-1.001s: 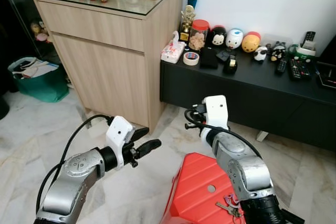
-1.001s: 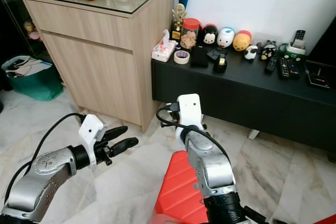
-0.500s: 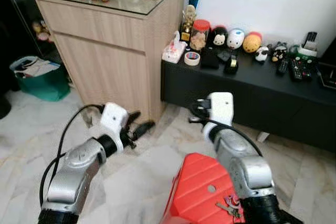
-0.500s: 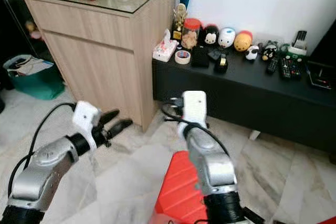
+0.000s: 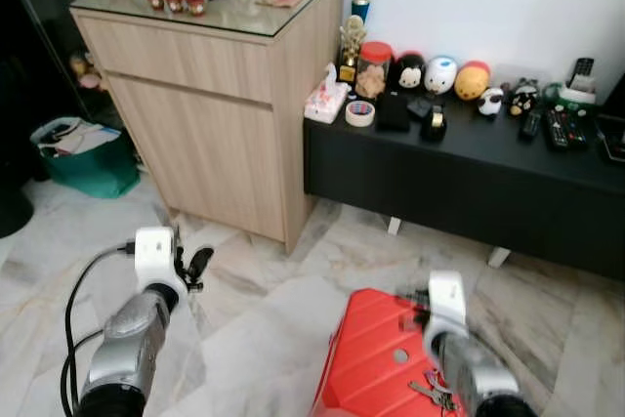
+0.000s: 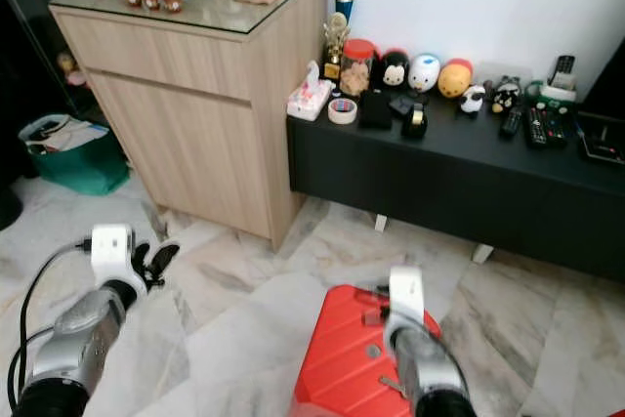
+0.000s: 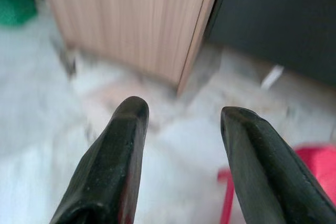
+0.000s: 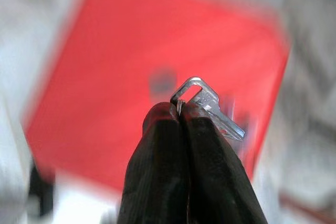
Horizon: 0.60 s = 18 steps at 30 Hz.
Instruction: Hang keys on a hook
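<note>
Silver key (image 8: 210, 104) is pinched between my right gripper (image 8: 181, 114)'s pressed-together tips, blade slanting off sideways above the red case (image 5: 366, 363), while my left gripper (image 7: 181, 116) hangs spread apart.

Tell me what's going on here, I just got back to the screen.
The right claw is shut on a key, held above the red stool. More keys lie on the stool's top. The left claw is open and idle, low over the marble floor near the wood cabinet. I can't make out a hook anywhere, so the hanging is not yet done.
</note>
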{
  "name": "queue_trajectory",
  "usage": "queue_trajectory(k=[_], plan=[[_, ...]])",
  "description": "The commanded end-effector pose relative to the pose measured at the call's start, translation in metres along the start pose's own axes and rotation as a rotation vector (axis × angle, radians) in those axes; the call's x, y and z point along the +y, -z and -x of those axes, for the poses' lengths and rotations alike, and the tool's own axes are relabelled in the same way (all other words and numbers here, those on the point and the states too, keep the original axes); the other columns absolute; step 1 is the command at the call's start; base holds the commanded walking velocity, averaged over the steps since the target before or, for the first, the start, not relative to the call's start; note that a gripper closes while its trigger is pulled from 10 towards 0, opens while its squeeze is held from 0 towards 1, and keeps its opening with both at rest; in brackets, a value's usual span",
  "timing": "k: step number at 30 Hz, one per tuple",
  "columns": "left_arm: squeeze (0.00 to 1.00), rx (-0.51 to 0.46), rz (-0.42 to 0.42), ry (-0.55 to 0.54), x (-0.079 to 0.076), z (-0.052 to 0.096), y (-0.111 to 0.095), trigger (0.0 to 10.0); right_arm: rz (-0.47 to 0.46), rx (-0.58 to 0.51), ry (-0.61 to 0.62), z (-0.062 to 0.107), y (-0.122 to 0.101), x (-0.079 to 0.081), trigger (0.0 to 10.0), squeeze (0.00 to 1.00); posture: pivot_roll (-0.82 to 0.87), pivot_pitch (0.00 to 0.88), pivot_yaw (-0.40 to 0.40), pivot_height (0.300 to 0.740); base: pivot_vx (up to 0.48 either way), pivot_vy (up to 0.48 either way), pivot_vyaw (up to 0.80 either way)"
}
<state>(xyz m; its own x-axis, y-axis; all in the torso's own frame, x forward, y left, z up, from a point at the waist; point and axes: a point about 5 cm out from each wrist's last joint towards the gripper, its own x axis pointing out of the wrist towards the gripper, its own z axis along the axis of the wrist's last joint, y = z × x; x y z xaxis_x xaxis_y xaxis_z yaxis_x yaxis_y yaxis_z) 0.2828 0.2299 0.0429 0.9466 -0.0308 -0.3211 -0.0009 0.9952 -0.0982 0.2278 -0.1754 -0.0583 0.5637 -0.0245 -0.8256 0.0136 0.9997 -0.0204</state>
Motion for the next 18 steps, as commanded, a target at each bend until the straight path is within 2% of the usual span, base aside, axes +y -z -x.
queue_trajectory(k=[1, 3, 4, 6, 8, 9, 10, 11, 12, 13, 14, 15, 16, 17, 18], plan=[[0.00, 0.015, -0.019, 0.002, -0.003, 0.003, 0.010, 10.0, -0.011, -0.024, 0.005, -0.001, 0.001, -0.004, 10.0, 0.00, 0.09, 0.000, -0.039, 0.740, 0.000, 0.000, 0.00], [0.00, 0.016, -0.016, -0.003, -0.005, 0.005, 0.015, 10.0, -0.021, -0.005, -0.002, -0.001, 0.009, -0.006, 10.0, 0.00, 0.10, 0.000, -0.068, 0.740, 0.000, 0.000, 0.00], [0.00, 0.013, 0.014, -0.018, -0.003, 0.007, 0.017, 10.0, -0.006, 0.008, -0.007, -0.001, 0.013, -0.005, 10.0, 0.00, 0.10, 0.000, -0.071, 0.740, 0.000, 0.000, 0.00], [0.00, 0.012, 0.038, -0.089, 0.009, 0.011, 0.021, 10.0, 0.018, 0.013, -0.021, -0.001, 0.016, -0.005, 10.0, 0.00, 0.11, 0.000, -0.080, 0.740, 0.000, 0.000, 0.00], [0.00, 0.008, 0.016, -0.108, 0.017, 0.016, 0.023, 10.0, -0.091, -0.034, -0.066, -0.002, 0.011, -0.003, 10.0, 0.00, 0.13, 0.000, -0.088, 0.740, 0.000, 0.000, 0.00], [0.00, 0.004, 0.013, -0.108, 0.020, 0.018, 0.023, 10.0, -0.156, -0.052, -0.043, -0.002, 0.008, -0.008, 10.0, 0.00, 0.14, 0.000, -0.095, 0.740, 0.000, 0.000, 0.00], [0.00, 0.003, 0.007, -0.109, 0.023, 0.020, 0.023, 10.0, -0.127, -0.056, 0.010, -0.001, 0.007, -0.014, 10.0, 0.00, 0.14, 0.000, -0.095, 0.740, 0.000, 0.000, 0.00], [0.00, 0.002, -0.003, -0.112, 0.026, 0.022, 0.023, 10.0, 0.038, -0.055, 0.063, -0.001, 0.005, -0.019, 10.0, 0.00, 0.13, 0.000, -0.092, 0.740, 0.000, 0.000, 0.00], [0.00, 0.001, -0.010, -0.113, 0.027, 0.023, 0.024, 10.0, 0.162, -0.058, 0.095, -0.001, 0.004, -0.022, 10.0, 0.00, 0.13, 0.000, -0.092, 0.740, 0.000, 0.000, 0.00], [0.00, 0.003, -0.012, -0.114, 0.028, 0.024, 0.025, 10.0, 0.067, -0.089, 0.025, -0.001, 0.002, -0.015, 10.0, 0.00, 0.12, 0.000, -0.083, 0.740, 0.000, 0.000, 0.00], [0.00, 0.010, -0.015, -0.106, 0.026, 0.024, 0.027, 10.0, -0.544, -0.090, -0.024, -0.002, 0.000, -0.012, 10.0, 0.00, 0.12, 0.000, -0.078, 0.740, 0.000, 0.000, 0.00], [0.00, 0.010, -0.015, -0.106, 0.026, 0.024, 0.027, 10.0, -0.544, -0.090, -0.024, -0.002, 0.000, -0.012, 10.0, 0.00, 0.12, 0.000, -0.078, 0.740, 0.000, 0.000, 0.00], [0.00, 0.014, -0.019, -0.087, 0.022, 0.023, 0.029, 10.0, -0.647, -0.061, 0.021, -0.002, 0.004, -0.020, 10.0, 0.00, 0.12, 0.000, -0.072, 0.740, 0.000, 0.000, 0.00], [0.00, 0.014, -0.021, -0.079, 0.020, 0.022, 0.028, 10.0, -0.490, -0.041, 0.048, -0.002, 0.006, -0.023, 10.0, 0.00, 0.11, 0.000, -0.070, 0.740, 0.000, 0.000, 0.00], [0.00, 0.011, -0.025, -0.071, 0.018, 0.021, 0.028, 10.0, -0.212, -0.017, 0.073, -0.001, 0.009, -0.024, 10.0, 0.00, 0.10, 0.000, -0.069, 0.740, 0.000, 0.000, 0.00]])
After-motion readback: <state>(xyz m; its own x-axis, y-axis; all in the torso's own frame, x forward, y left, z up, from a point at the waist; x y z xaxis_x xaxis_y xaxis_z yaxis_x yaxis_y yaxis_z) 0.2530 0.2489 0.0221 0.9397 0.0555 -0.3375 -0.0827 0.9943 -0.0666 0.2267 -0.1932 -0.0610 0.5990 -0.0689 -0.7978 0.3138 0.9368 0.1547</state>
